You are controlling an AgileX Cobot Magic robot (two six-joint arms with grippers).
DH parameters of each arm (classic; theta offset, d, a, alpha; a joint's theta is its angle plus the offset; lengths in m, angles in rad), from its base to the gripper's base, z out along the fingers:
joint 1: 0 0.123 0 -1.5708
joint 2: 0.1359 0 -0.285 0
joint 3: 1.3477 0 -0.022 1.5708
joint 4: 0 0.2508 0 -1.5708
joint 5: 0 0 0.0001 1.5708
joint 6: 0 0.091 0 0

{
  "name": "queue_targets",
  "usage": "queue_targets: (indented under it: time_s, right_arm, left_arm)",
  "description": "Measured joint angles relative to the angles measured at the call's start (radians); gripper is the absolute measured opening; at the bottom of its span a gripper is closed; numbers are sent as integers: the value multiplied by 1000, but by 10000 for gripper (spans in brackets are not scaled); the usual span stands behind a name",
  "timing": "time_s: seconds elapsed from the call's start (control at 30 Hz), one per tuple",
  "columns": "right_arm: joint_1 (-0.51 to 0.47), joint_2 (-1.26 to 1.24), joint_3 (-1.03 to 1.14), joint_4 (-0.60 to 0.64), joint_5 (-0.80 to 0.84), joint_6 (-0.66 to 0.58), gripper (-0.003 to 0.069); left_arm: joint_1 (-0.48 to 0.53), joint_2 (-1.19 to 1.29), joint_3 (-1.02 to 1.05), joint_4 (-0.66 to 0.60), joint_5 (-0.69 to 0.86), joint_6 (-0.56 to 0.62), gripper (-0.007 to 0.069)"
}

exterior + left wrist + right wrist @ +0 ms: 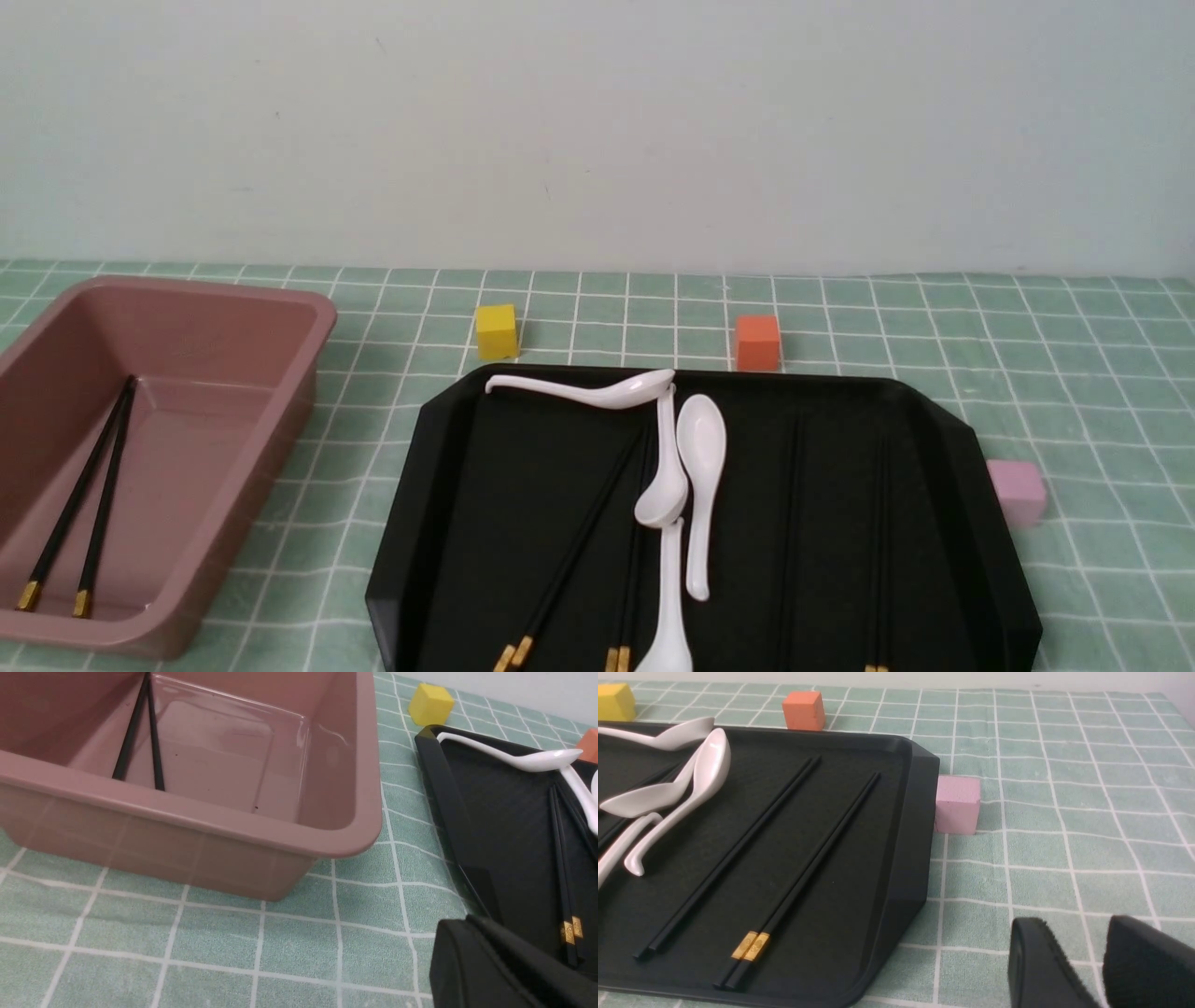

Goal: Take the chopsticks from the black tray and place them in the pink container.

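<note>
The black tray [420,485] lies in the middle, near the front edge of the front view. It holds several pairs of chopsticks [579,551], and two of those pairs [812,858] lie side by side in the right wrist view. Another pair [89,504] rests inside the pink container [322,322] at the left. Neither gripper shows in the front view. My left gripper [467,921] hangs shut and empty over the cloth beside the tray's corner [439,784], near the container [233,821]. My right gripper [1078,924] is open over bare cloth to the right of the tray [901,835].
Four white spoons [700,467] lie across the tray's middle, over some chopsticks. A yellow cube [496,330] and an orange cube [757,342] stand behind the tray. A pale pink cube [1016,490] touches its right side. A green checked cloth covers the table.
</note>
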Motion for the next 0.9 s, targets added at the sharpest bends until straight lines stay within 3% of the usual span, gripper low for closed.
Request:
queue_targets:
  time_s: [0.9]
  right_arm:
    - [0, 0, 0, 0, 0, 0, 240]
  left_arm:
    - [0, 0, 0, 0, 1, 0, 18]
